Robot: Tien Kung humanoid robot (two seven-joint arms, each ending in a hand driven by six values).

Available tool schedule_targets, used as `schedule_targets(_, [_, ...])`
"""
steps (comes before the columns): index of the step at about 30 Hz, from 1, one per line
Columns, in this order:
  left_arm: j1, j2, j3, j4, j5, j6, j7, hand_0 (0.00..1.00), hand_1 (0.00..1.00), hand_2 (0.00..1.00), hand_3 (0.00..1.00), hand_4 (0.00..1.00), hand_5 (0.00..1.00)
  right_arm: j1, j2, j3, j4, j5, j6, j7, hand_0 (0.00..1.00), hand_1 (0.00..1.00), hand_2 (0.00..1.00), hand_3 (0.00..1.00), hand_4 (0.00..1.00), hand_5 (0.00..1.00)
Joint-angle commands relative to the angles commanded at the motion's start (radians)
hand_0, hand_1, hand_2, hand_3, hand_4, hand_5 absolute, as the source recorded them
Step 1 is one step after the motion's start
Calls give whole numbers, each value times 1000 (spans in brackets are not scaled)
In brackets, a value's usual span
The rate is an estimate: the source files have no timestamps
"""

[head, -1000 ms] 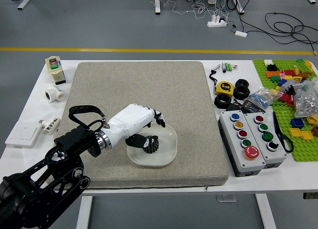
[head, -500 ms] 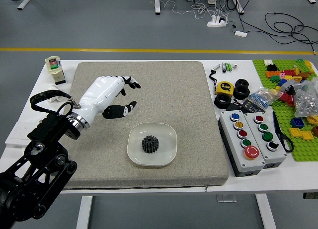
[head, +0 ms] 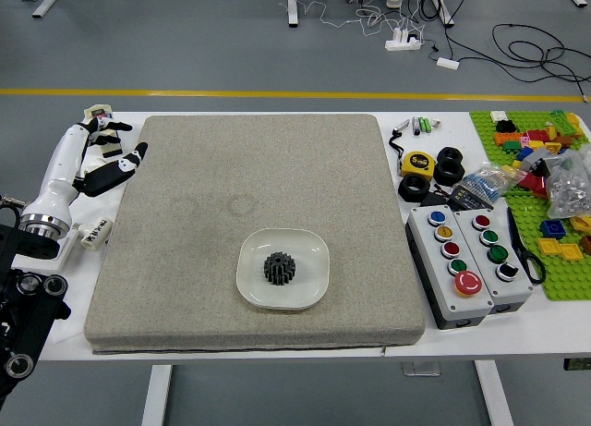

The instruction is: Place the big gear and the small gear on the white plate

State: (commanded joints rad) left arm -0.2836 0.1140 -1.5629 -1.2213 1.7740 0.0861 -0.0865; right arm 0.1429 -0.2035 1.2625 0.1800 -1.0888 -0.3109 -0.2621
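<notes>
Clock was read from the middle of the grey mat (head: 194, 250). White plate (head: 309, 286) sat on it, between five and six o'clock. Black gear (head: 279, 268) lay inside the plate, clear of the rim; big or small, couldn't tell. Two button boxes (head: 471, 283) stood side by side around four, scissors (head: 524, 255) just beside. White tube (head: 95, 234) was at nine, off the mat. Left hand (head: 78, 153) hung at ten, fingers and thumb apart, nothing gripped. Tape measure (head: 418, 164) was at two, near black rings (head: 449, 172).
</notes>
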Motion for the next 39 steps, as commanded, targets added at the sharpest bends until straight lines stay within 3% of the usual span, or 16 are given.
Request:
schedule_targets(3, [13, -4, -4, 32, -130, -47, 10, 726, 701, 803, 666, 757, 591, 0, 1, 1, 0, -3, 1, -1, 599, 608, 694, 559, 755, 670])
schedule_targets(4, [15, -5, -3, 37, -169, -54, 10, 749, 718, 810, 704, 790, 702, 1, 1, 1, 0, -3, 1, -1, 599, 608, 694, 558, 755, 670])
schedule_targets(9, [36, -9, 11, 43, -383, -120, 38, 749, 718, 810, 704, 790, 702, 1, 2, 5, 0, -10, 2, -3, 599, 608, 694, 558, 755, 670])
schedule_targets(10, [38, -10, 13, 43, -423, -130, 45, 728, 746, 816, 790, 819, 868, 1, 2, 5, 0, -10, 2, -3, 598, 608, 696, 559, 755, 670])
schedule_targets(17, [49, -26, 23, 33, -682, -139, 38, 737, 755, 817, 792, 823, 907, 1, 2, 5, 0, -13, 4, -3, 599, 608, 696, 559, 755, 670])
schedule_targets(39, [58, -28, 38, 34, -669, -146, 29, 745, 764, 832, 797, 824, 959, -3, 4, 10, 0, -18, 5, -4, 598, 608, 695, 559, 754, 671])
